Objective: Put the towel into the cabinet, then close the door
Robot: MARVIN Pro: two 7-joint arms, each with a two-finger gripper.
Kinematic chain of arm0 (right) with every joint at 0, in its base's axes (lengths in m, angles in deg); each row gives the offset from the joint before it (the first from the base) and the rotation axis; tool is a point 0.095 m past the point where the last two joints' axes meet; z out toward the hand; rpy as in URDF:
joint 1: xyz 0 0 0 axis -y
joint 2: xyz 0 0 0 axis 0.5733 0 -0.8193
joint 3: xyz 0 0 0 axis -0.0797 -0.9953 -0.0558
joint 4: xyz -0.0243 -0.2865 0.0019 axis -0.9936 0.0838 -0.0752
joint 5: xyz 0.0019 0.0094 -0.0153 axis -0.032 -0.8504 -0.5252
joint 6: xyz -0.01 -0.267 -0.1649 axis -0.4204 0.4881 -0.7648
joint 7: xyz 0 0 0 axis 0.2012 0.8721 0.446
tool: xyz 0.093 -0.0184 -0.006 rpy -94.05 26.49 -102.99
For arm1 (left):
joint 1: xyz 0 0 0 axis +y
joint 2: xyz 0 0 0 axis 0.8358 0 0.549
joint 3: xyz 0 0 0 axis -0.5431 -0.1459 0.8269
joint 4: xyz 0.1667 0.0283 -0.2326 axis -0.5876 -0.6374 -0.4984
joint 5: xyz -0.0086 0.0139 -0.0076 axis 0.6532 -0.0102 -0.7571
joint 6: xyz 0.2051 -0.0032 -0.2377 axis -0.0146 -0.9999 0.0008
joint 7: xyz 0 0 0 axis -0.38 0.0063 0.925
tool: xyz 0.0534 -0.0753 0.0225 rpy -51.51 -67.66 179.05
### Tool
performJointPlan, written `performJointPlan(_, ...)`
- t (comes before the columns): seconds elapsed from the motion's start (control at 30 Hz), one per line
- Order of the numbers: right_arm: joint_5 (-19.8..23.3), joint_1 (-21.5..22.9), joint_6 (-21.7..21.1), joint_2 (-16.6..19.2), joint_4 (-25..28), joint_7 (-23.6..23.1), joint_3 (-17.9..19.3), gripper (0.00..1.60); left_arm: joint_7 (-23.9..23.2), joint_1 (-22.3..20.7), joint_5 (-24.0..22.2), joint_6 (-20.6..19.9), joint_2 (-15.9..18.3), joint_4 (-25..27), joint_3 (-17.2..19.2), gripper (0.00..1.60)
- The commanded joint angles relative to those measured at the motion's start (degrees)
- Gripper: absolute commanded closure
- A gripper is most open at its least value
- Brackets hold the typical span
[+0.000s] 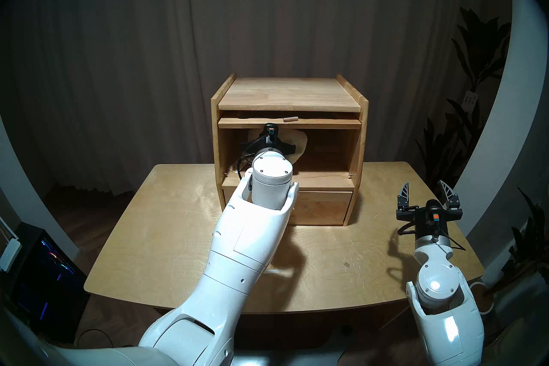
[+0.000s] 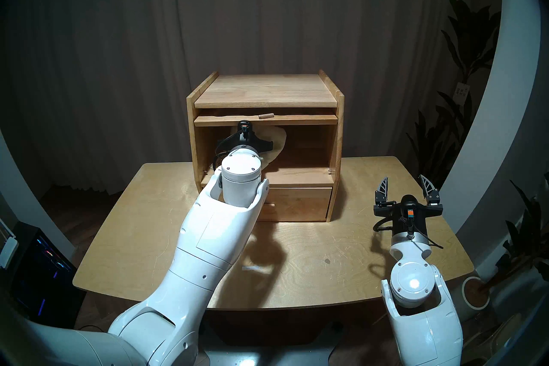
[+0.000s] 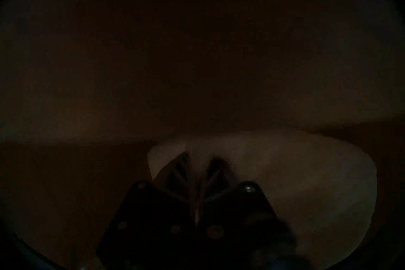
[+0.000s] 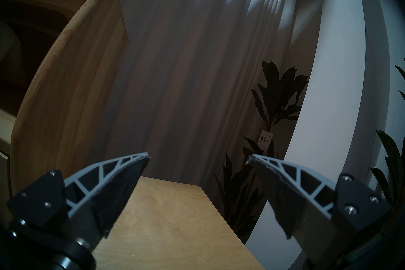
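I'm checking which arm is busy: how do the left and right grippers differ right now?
The left gripper is deep inside the cabinet; the right gripper hangs over the table, beside the cabinet. The left is shut on the towel; the right is open and empty. Both point toward the cabinet's far side.

Overall light: dim room, one warm source overhead and in front.
Table (image 1: 184, 208): brightest surface, with faint glare in front of the cabinet (image 1: 361, 133).
Shadows: dark arm shadows fall on the tabletop; the cabinet interior is in deep shade.
Left wrist view: nearly black, grainy; only the towel (image 3: 285, 175) shows as a pale blur.
Right wrist view: cooler tone, curtain (image 4: 197, 54) streaked with light and shadow.
Edges: fisheye bending, dark vignette rim.
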Motion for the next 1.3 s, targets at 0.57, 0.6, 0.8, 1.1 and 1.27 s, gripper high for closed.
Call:
performJointPlan(0.57,0.08,0.00,-0.23,0.37,1.42,0.20,-0.15,0.00,1.66,-0.62,-1.11,1.40,2.30,1.85,-2.66,1.60)
performJointPlan(0.6,0.09,0.01,-0.22,0.38,1.41,0.22,-0.16,0.00,1.59,-0.95,-1.21,1.44,2.27,1.47,-2.52,1.60)
performJointPlan(0.8,0.16,-0.02,-0.26,0.49,1.43,0.32,-0.22,0.00,1.52,-1.99,-1.63,2.39,1.80,-0.84,-1.74,1.60)
performJointPlan(1.1,0.27,-0.07,-0.32,0.65,1.48,0.45,-0.30,0.00,1.39,-2.39,-1.47,3.72,1.40,-2.69,-1.38,1.60)
performJointPlan(1.27,0.32,-0.10,-0.36,0.73,1.51,0.52,-0.33,0.00,1.41,-2.46,-1.22,4.82,1.16,-4.31,-1.60,1.60)
